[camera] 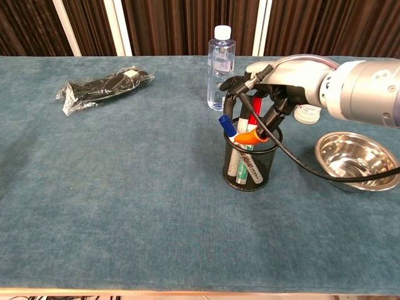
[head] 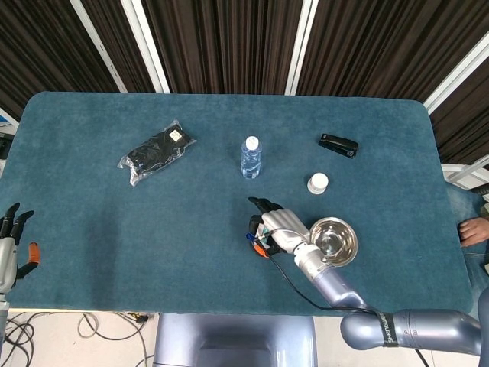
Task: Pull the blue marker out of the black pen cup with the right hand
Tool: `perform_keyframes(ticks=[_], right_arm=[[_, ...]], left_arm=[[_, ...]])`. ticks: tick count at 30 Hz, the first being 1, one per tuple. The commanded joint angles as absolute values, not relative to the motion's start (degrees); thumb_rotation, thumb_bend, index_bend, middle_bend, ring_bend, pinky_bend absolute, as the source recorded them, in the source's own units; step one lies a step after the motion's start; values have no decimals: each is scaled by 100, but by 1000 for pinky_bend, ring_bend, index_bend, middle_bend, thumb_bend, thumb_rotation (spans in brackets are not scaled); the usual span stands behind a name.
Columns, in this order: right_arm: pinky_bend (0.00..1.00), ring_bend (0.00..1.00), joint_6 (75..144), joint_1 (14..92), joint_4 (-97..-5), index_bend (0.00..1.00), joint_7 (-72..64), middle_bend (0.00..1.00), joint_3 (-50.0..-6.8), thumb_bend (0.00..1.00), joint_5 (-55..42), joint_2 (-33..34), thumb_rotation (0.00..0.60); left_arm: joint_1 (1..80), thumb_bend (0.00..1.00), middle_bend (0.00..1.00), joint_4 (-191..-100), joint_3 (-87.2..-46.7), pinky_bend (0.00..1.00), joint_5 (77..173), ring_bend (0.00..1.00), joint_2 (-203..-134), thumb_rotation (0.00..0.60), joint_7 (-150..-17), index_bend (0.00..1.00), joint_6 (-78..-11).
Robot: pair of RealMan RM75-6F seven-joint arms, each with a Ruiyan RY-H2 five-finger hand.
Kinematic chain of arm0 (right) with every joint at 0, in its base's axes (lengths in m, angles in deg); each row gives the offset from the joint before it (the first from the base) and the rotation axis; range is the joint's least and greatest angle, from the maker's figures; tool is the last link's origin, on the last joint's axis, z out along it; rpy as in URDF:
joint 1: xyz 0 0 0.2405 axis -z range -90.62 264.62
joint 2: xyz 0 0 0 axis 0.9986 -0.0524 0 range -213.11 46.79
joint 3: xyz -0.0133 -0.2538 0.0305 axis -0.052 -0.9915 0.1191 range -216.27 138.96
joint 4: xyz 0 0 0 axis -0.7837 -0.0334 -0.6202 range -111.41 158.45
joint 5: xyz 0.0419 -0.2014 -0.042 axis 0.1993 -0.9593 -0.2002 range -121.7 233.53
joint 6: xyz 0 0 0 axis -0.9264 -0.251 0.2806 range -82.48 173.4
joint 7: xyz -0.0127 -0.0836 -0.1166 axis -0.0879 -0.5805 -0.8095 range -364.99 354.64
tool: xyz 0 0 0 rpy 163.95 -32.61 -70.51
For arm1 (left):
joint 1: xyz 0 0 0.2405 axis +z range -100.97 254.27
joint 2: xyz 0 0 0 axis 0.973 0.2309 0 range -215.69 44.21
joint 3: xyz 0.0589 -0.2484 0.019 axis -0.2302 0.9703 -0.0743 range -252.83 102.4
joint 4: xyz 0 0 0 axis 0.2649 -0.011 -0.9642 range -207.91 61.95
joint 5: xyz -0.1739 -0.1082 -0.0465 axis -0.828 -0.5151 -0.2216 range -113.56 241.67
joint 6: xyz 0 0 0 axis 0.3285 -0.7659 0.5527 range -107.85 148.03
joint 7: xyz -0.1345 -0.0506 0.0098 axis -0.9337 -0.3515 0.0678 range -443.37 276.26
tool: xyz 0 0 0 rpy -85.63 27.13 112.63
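The black mesh pen cup (camera: pixel 249 165) stands near the table's middle and holds several markers. The blue marker (camera: pixel 227 125) leans out at the cup's left rim, and its tip (head: pixel 249 237) peeks out beside the hand in the head view. My right hand (camera: pixel 270 87) hovers right over the cup with its fingers curved down among the marker tops. Its orange thumb tip (camera: pixel 250 134) is at the rim, just right of the blue cap. No grip on the blue marker shows. In the head view the right hand (head: pixel 280 226) covers the cup. My left hand (head: pixel 11 246) hangs open at the left edge.
A water bottle (camera: pixel 222 64) stands just behind the cup. A white jar (camera: pixel 307 113) and a steel bowl (camera: pixel 356 160) sit to the right. A black stapler (head: pixel 338 145) lies at the back right, a black packet (camera: pixel 103 86) at the back left.
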State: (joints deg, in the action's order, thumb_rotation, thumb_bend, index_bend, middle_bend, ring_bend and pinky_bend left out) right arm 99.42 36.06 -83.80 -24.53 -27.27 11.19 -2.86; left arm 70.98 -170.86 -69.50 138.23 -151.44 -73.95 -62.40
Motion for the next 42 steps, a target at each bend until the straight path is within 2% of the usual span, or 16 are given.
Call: perform_keyframes(ticks=[1, 42], right_arm=[[156, 0, 9930, 3580, -8386, 477, -2461, 0, -2718, 398, 1174, -278, 600], [156, 0, 9861, 3440, -8275, 533, -2395, 0, -2751, 403, 1392, -263, 600]], left_arm=[[7098, 557, 1, -17086, -6949, 63, 13821, 96, -15144, 600, -7398, 133, -6239], [7084, 557, 1, -17084, -6959, 62, 13797, 96, -15142, 600, -7376, 133, -6209]])
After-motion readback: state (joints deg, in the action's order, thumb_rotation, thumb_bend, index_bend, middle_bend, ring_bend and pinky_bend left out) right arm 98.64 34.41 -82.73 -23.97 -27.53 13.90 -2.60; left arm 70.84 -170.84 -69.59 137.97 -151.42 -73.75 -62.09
